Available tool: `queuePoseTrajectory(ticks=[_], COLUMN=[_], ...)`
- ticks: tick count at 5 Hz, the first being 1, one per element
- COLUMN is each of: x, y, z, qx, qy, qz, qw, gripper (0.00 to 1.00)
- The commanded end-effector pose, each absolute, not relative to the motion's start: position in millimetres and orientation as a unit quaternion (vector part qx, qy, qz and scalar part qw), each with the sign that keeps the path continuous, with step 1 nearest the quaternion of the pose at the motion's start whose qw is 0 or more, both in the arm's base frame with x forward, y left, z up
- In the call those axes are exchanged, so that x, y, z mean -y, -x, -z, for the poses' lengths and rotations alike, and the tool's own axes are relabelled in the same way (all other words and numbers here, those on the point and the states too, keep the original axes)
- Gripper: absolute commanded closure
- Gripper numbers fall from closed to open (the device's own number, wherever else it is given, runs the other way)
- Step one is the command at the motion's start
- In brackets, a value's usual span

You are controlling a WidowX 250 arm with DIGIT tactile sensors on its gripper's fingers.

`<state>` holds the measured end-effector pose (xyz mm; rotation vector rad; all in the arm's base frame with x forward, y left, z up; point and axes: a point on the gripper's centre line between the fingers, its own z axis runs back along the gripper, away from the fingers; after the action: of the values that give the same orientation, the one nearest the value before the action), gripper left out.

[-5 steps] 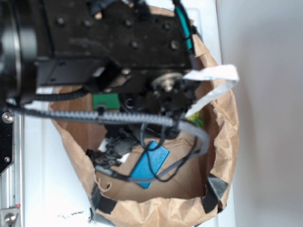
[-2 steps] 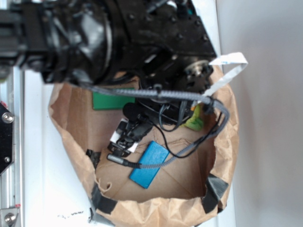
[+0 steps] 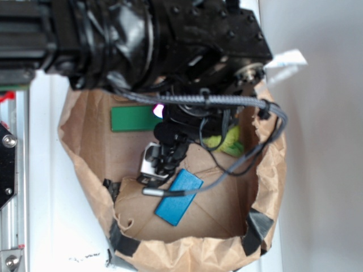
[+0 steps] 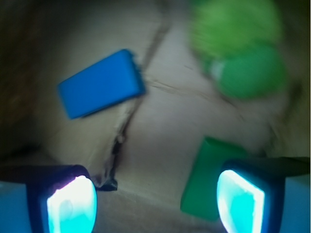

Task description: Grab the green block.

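a white surface [image 3: 51,187] carries a crumpled brown paper bag [image 3: 272,153] with dark tape [image 3: 256,225] at its rim, and all the work is inside this bag, on its brown floor. in the wrist view the gripper [image 4: 155,201] hangs over that floor with its jaws wide apart, two glowing pads at the bottom corners and between them part of the green block, beside the right pad, and bare paper with a dark crease. the green block [image 4: 206,180] lies flat on the floor just at the right pad, which covers its lower right part; whether the pad touches the block i cannot tell. in the exterior view the green block [image 3: 135,119] is near the upper wall of the bag, partly hidden under the black arm [image 3: 170,39]. farther ahead of the jaws and to the left lies the blue block [image 4: 101,90], well apart from the green one. ahead and to the right is the fuzzy yellow-green plush toy [image 4: 238,43], blurred, near the bag wall. a grey cable [image 3: 227,102] from the arm loops over the bag.
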<state>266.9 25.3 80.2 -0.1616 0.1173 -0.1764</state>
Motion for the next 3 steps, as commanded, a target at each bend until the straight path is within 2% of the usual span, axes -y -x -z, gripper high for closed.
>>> queuePoseTrajectory(ticks=[1,2,3], x=[-20,-27,-31], y=[-251,-250,-259], z=[-101,-92,-83], qx=[0.103,0.138,0.118], qy=[-0.018,-0.010,-0.001], qz=[-0.005,-0.005,-0.006], qw=[0.995,0.990,0.993], gripper=[0.00,0.00,0.00])
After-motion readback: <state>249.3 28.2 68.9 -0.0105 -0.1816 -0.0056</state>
